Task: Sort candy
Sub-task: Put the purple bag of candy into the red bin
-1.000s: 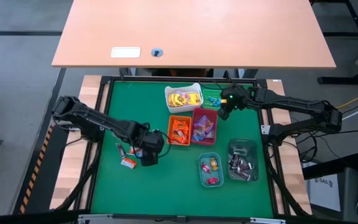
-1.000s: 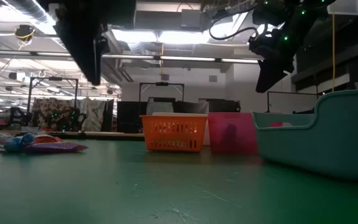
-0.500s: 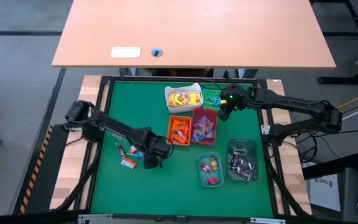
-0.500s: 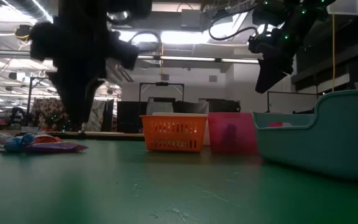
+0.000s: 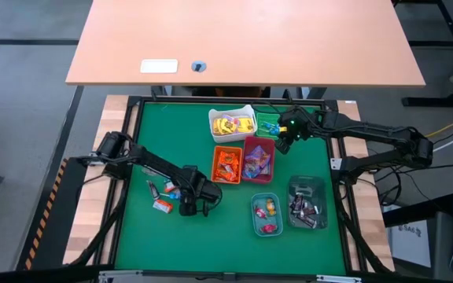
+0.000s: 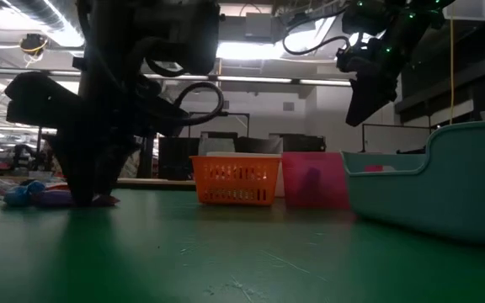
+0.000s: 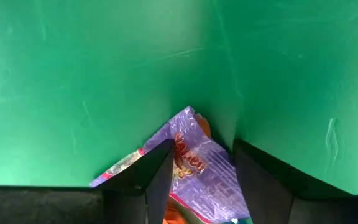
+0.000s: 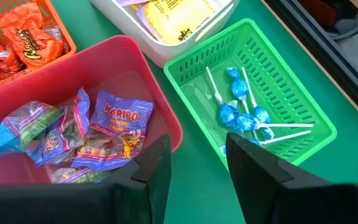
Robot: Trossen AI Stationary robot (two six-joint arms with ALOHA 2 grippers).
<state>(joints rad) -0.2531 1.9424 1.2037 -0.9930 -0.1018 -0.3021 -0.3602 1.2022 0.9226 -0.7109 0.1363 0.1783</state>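
While the right gripper hangs with parted fingers above the green mesh bin of blue lollipops, left gripper low on the green mat, fingers straddling a purple wrapped candy packet, not yet closed.

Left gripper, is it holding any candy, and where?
The left gripper straddles a purple crinkly wrapped candy packet at its pointed end; it does not grip it yet.

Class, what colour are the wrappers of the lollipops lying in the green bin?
Blue, on white sticks: the lollipops in the green bin show best in the right wrist view.
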